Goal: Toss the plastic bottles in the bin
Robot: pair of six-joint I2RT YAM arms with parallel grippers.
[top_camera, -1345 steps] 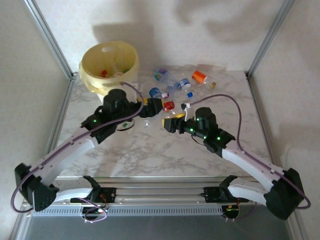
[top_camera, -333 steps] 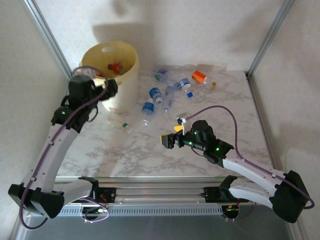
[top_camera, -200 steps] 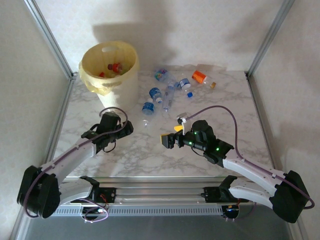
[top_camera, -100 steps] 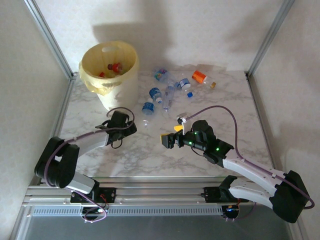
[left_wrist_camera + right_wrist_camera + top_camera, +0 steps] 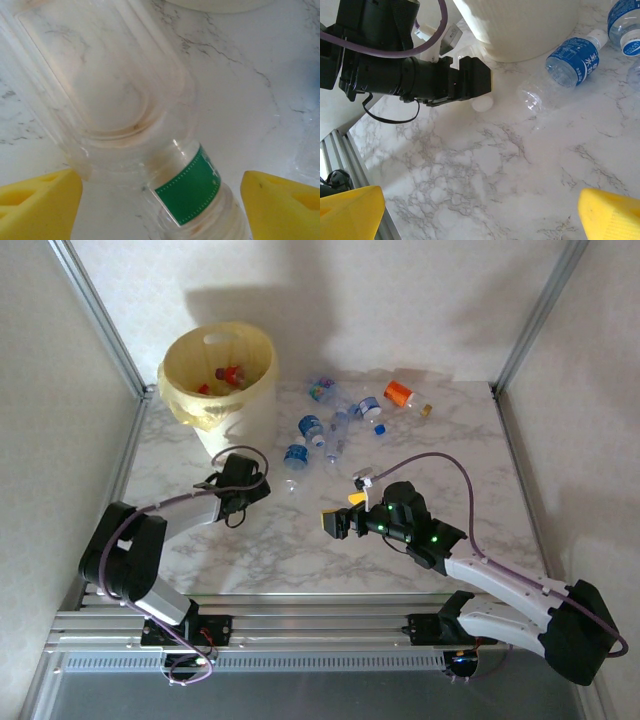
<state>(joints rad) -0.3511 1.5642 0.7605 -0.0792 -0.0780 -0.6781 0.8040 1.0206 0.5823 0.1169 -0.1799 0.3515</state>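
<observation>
Found next target, a clear green-label bottle (image 5: 185, 190), lying on the marble table (image 5: 300, 550) just in front of the bin (image 5: 250, 415), near its foot. Straddled by left gripper (image 5: 160, 205): yellow pads (image 5: 35, 205) apart, one on either side, the right-hand one plainly short of contact; no grip yet. Compared with the overhead view moments back: left arm then raised at the bin rim, now swung down and folded low over this bottle. Counted a few red-capped bottles (image 5: 228, 375) already inside the bin. Read as one drop finished, next pick begun. Noted remaining bottles (image 5: 325, 425) scattered right of the bin toward the far edge, among them a blue-label one (image 5: 572, 60) and an orange-label one (image 5: 398, 392). Saw right gripper (image 5: 480, 215) unmoved over the same span, hovering above bare marble nearer the front, pads wide apart, holding nothing. Judged task well short of done; expecting squeeze, lift, then carry to the bin.
</observation>
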